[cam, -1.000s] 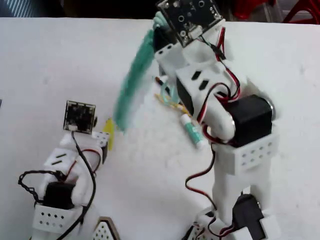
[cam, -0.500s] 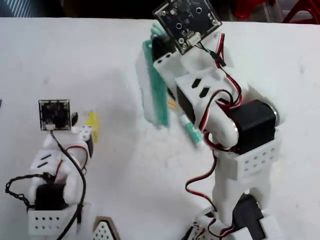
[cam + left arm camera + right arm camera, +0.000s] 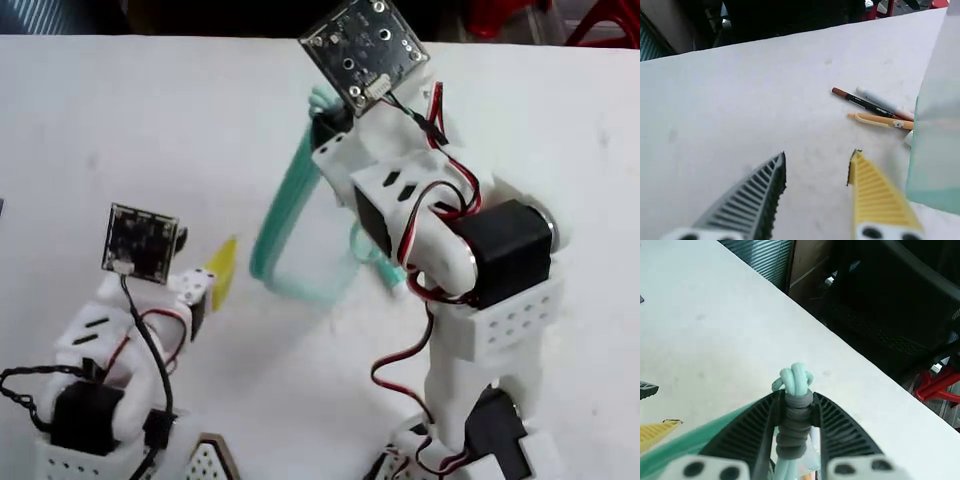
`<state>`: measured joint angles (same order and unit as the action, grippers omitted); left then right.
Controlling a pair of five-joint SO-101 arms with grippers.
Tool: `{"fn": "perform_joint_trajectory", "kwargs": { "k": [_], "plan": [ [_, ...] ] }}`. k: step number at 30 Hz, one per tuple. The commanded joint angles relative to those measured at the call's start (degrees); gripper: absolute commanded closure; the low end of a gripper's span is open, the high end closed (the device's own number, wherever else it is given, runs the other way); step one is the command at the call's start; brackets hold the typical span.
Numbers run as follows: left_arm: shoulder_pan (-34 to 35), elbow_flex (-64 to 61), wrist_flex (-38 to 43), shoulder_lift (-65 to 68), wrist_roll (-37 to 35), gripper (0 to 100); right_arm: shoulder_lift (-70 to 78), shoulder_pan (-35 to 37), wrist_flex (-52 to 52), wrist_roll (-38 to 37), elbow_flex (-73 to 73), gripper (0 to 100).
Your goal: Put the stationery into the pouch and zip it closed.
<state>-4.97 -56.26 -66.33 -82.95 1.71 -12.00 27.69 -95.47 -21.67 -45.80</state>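
Barely begun. Gripping the teal pouch (image 3: 285, 205) by its cord pull (image 3: 796, 377) in the right pincer (image 3: 796, 395), tilted up over the middle of the tabletop (image 3: 150, 120). Gaping wide and empty at near left, the left pincer (image 3: 815, 165). Yet to do: loading the pens (image 3: 875, 107) lying loose beside the pouch, then zipping.

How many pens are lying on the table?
3, bunched together beside the pouch: a black pen, a white pen, an orange pen. The pouch may hide more.
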Motion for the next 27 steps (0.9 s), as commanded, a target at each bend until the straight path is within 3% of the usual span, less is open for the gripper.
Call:
{"fn": "perform_joint_trajectory", "kwargs": {
  "k": [1, 12, 22, 27],
  "plan": [
    [-0.7, 6.7, -5.5, -2.4, 0.8, 78, -1.9, 0.1, -0.2, -0.2, -2.1, 98.1],
    [-0.7, 8.8, -3.0, -11.7, 3.9, 78, -1.6, 0.3, 3.8, -0.2, -2.0, 98.1],
    [-18.5, 12.0, -0.2, -17.1, 4.1, 78, 5.3, 0.4, 3.8, -0.1, -2.0, 98.1],
    [-23.7, 9.1, 8.1, -17.0, 3.7, 78, 7.9, 1.0, 4.4, 3.6, -2.6, 98.1]
  ]
}}
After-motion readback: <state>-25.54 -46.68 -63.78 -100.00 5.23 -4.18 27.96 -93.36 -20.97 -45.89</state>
